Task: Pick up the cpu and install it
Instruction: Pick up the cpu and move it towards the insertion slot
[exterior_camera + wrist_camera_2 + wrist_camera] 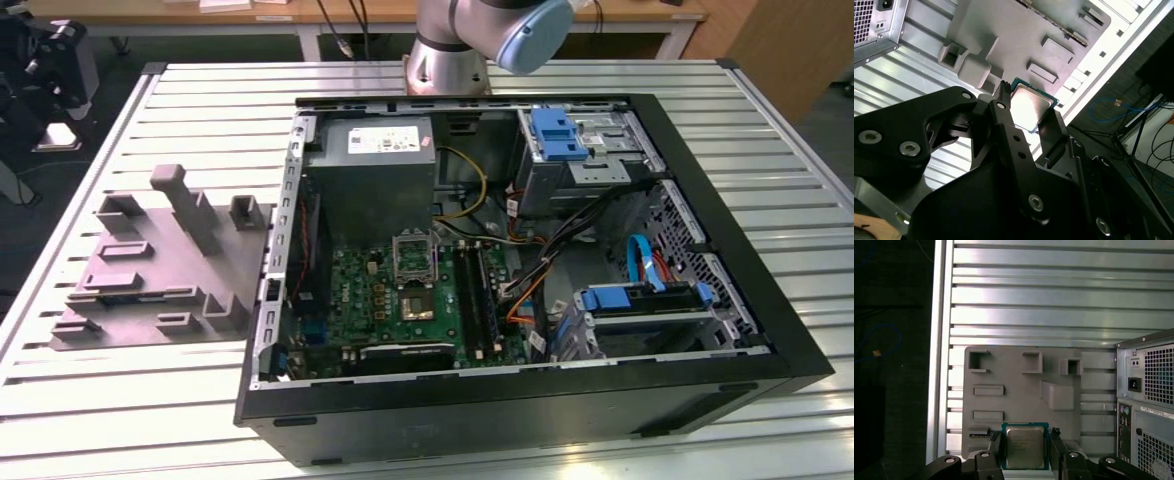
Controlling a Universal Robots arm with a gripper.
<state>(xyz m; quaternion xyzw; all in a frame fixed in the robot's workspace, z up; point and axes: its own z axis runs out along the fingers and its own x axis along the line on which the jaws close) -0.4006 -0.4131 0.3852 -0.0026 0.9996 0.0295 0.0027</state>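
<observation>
In the exterior view the computer case (534,410) lay on its side on the slatted table (200,90), lid off, so that the green circuit board (367,300) and its metal-framed socket (415,300) faced upward where an arm could come down on them. On the exterior view's left, just beside the case, sat a grey fixture tray (147,270) with moulded pockets, made, I'd say, to keep parts in known spots. The arm (461,40) rose from its base at the far edge of the table.

In the second wrist view the gripper (1026,102) had the cpu (1035,107) clamped between its two black fingers (1004,117), one on each opposite edge. I took that edge grip as a way to leave the flat faces untouched and keep the chip level.

In the first wrist view the cpu (1025,450) showed its silvery top toward the camera, pinched in the gripper (1025,437) and hanging well above the tray (1019,390), clear of every pocket. The back of the case (1149,405) stood beside the tray. So the chip was up in the air, not seated in the board
</observation>
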